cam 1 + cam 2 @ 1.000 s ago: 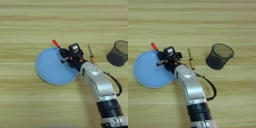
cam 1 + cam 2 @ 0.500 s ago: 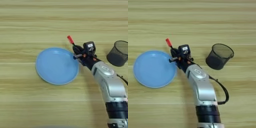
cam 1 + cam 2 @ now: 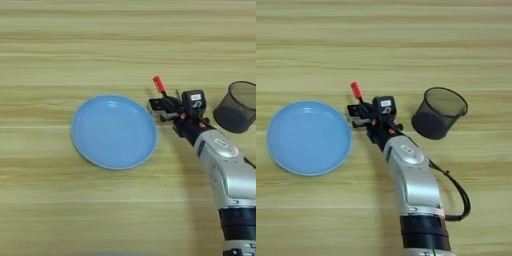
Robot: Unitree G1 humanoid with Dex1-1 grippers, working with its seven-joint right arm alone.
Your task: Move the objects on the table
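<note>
Right eye view: pen [image 3: 357, 91] is clamped in the closed right pincer [image 3: 362, 111], red tip angled up-left; plate [image 3: 308, 138] just left, mesh cup [image 3: 438, 113] right.

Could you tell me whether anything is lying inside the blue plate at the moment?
Nothing shows inside the plate; its whole blue surface is bare. The gripper holds the pen just right of its rim, over the table.
</note>
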